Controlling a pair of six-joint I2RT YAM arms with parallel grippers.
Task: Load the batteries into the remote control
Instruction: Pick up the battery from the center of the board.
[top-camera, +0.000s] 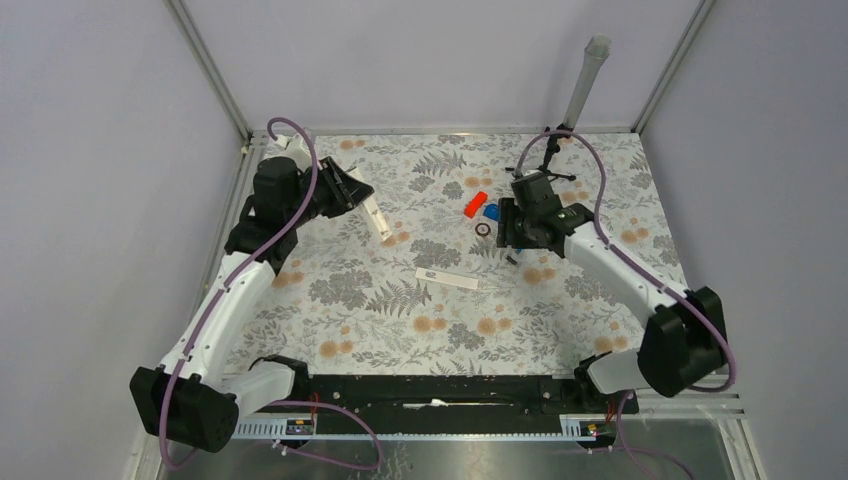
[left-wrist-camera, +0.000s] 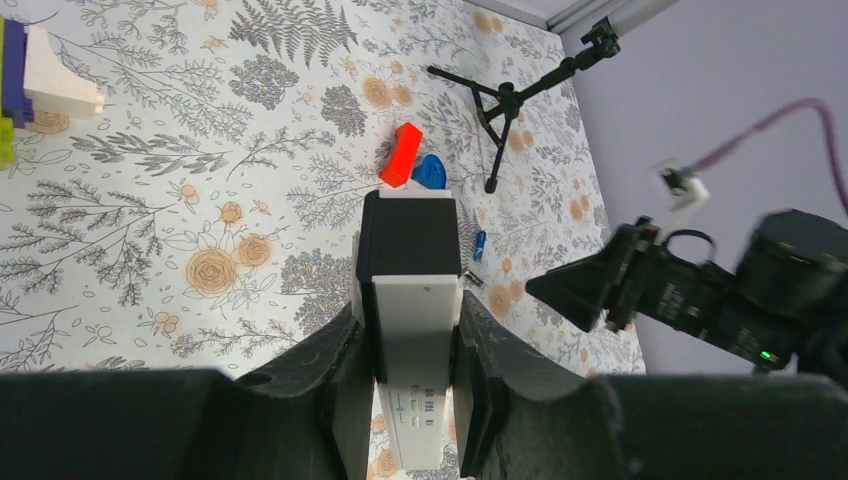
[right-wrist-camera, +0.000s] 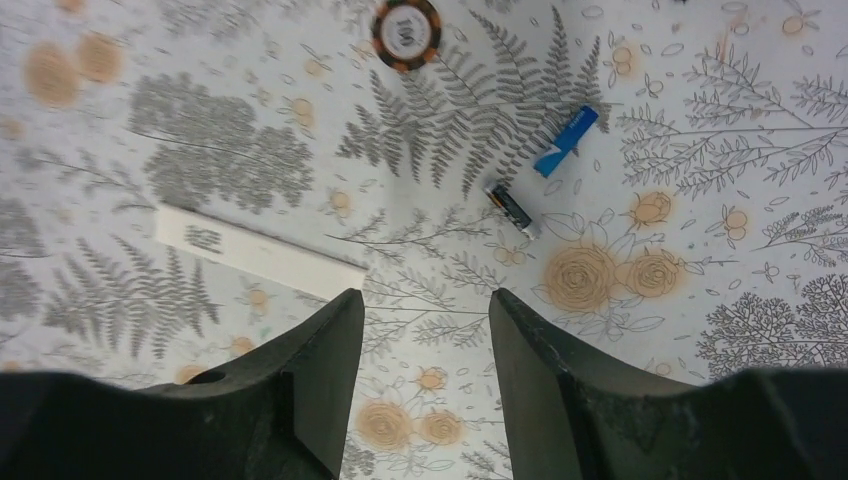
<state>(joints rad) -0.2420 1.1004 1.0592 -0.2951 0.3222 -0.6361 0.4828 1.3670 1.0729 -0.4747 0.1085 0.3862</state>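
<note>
My left gripper (left-wrist-camera: 412, 315) is shut on the remote control (left-wrist-camera: 415, 340), a white bar with its dark end (left-wrist-camera: 409, 236) pointing up. In the top view the remote control (top-camera: 378, 218) is held above the mat's left side by the left gripper (top-camera: 352, 192). Two batteries lie on the mat, one blue (right-wrist-camera: 566, 141) and one darker (right-wrist-camera: 511, 207); the left wrist view shows the blue battery (left-wrist-camera: 480, 245) too. My right gripper (right-wrist-camera: 425, 305) hovers just short of them, open, with nothing between its fingers. The top view has the right gripper (top-camera: 514, 238) at centre right.
A red block (top-camera: 475, 204), a blue half-round piece (top-camera: 491, 211) and a round chip (right-wrist-camera: 405, 30) lie near the batteries. A flat white strip (top-camera: 447, 277) rests mid-mat. A small black tripod (left-wrist-camera: 510, 100) stands at the back right. Toy blocks (left-wrist-camera: 40, 80) sit at the far left.
</note>
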